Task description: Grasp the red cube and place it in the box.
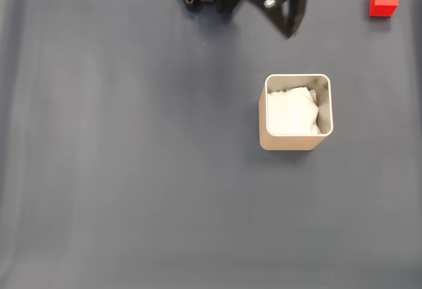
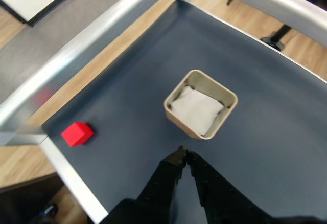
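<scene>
Closed pincer [image 2: 184, 155] above dark blue mat [image 2: 265, 132]

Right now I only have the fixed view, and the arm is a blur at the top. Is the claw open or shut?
Observer: Shut. In the wrist view the claw has its fingertips together, with nothing between them.
Operator: What's around the red cube?
Observer: The red cube sits in a corner of the dark mat, close to a metal frame rail.
Operator: Where is the claw aimed?
Observer: The box lies just ahead of the fingertips, and the cube is well off to the left in that view.
</scene>
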